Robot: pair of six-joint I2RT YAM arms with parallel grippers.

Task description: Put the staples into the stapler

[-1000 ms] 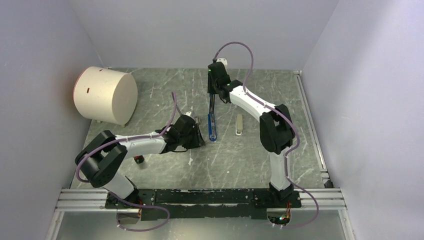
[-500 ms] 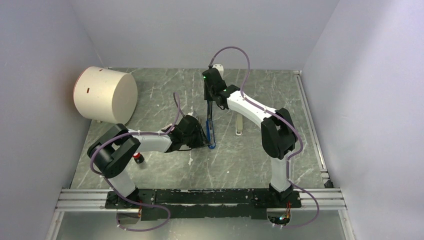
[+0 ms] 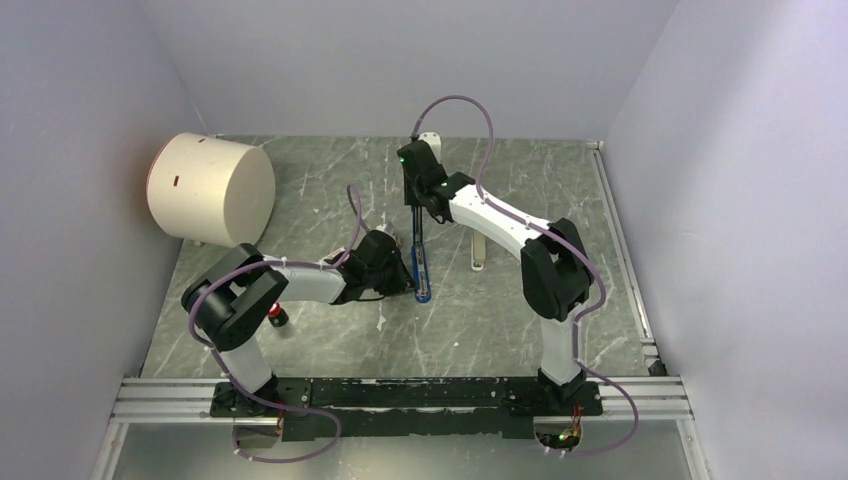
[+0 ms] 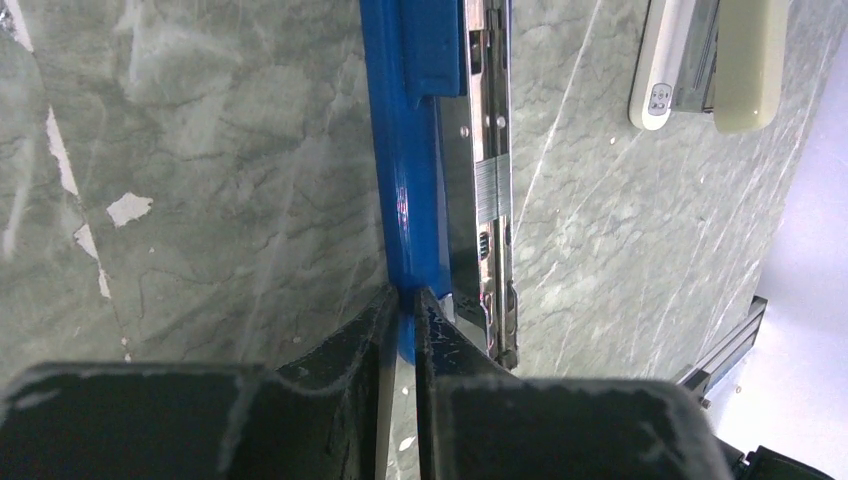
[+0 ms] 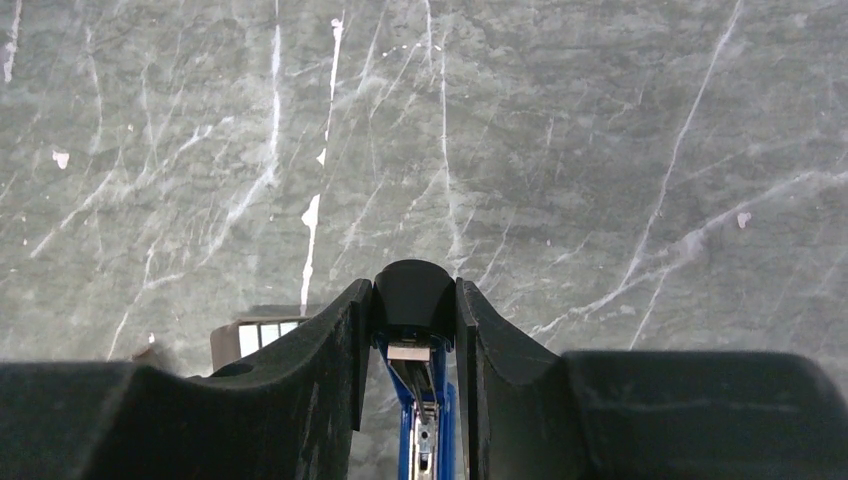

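Observation:
The blue stapler (image 3: 422,272) lies open at mid-table, its lower half on the table and its black-ended half raised toward the back. My left gripper (image 3: 405,274) is shut on the near end of the blue lower half (image 4: 405,200), as the left wrist view (image 4: 403,297) shows. A short strip of staples (image 4: 492,188) sits in the stapler's metal channel. My right gripper (image 3: 413,207) is shut on the stapler's black end (image 5: 413,292), holding it up, with the blue halves (image 5: 430,425) below between the jaws.
A pale off-white slim bar (image 3: 479,250) lies just right of the stapler, also in the left wrist view (image 4: 700,60). A big cream cylinder (image 3: 210,188) lies at the back left. A small red-and-black item (image 3: 277,317) sits by the left arm. A small box (image 5: 255,338) sits near the right jaws.
My left gripper has moved right to the stapler and closed on its near end. My right gripper has carried the black end leftward, and the stapler has turned slightly.

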